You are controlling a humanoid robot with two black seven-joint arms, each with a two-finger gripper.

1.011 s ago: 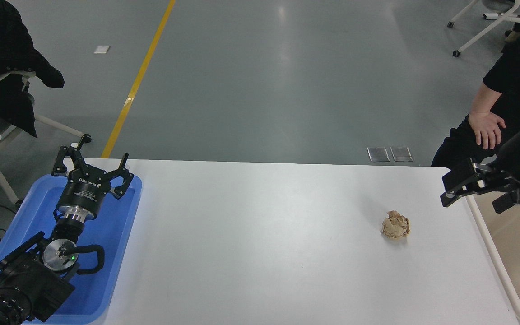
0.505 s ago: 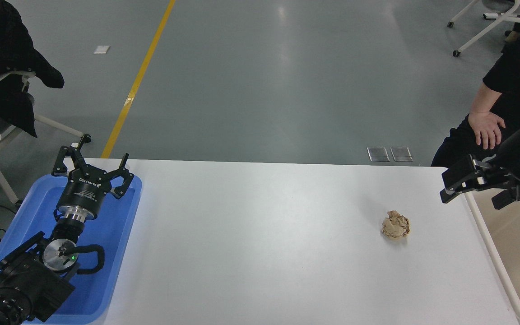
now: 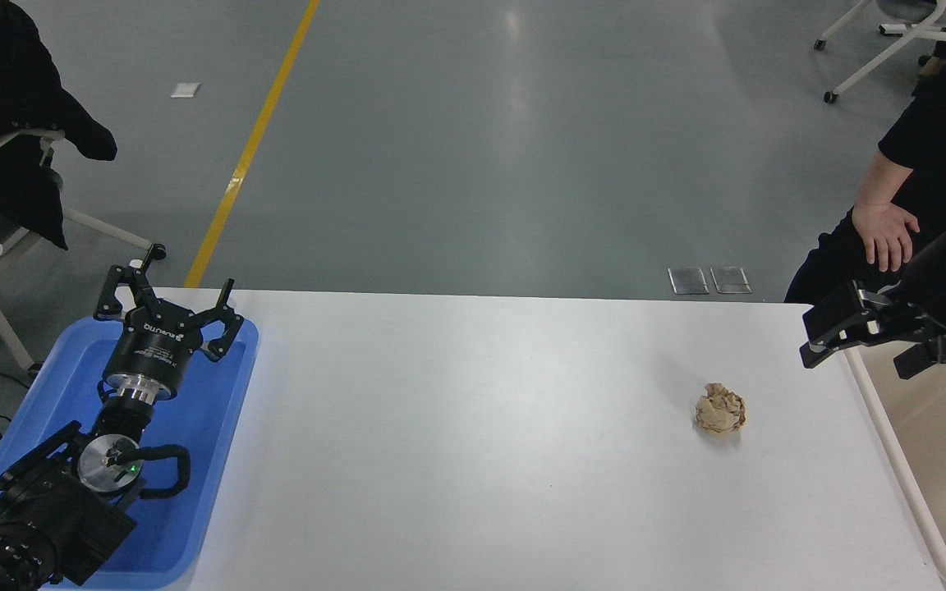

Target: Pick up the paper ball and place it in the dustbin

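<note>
your small crumpled tan-brown paper ball (image 3: 720, 410) sits loose on the white desk (image 3: 473, 427), toward its right side, with nothing touching it. the black right gripper (image 3: 824, 338) hangs at the desk's far right corner, above the rim of the large cream plastic dustbin (image 3: 892, 460), up and to the right of the ball and apart from it; its jaws stand apart. the likeliest trouble is a glancing contact: the wad looks light and springy, and if one side of the jaws touches first it will probably skid or roll across the smooth desk instead of being caught. a shallow pinch on an outer fold could also let it slip free mid-carry and drop short of the bin. mind the bin's thick rim on the way back, since it lies just beside the desk edge. a person's hand (image 3: 888, 232) rests just beyond the right arm. the black left gripper (image 3: 169, 295) stays out of it, parked with jaws spread over the shallow blue plastic tray (image 3: 210, 427).
</note>
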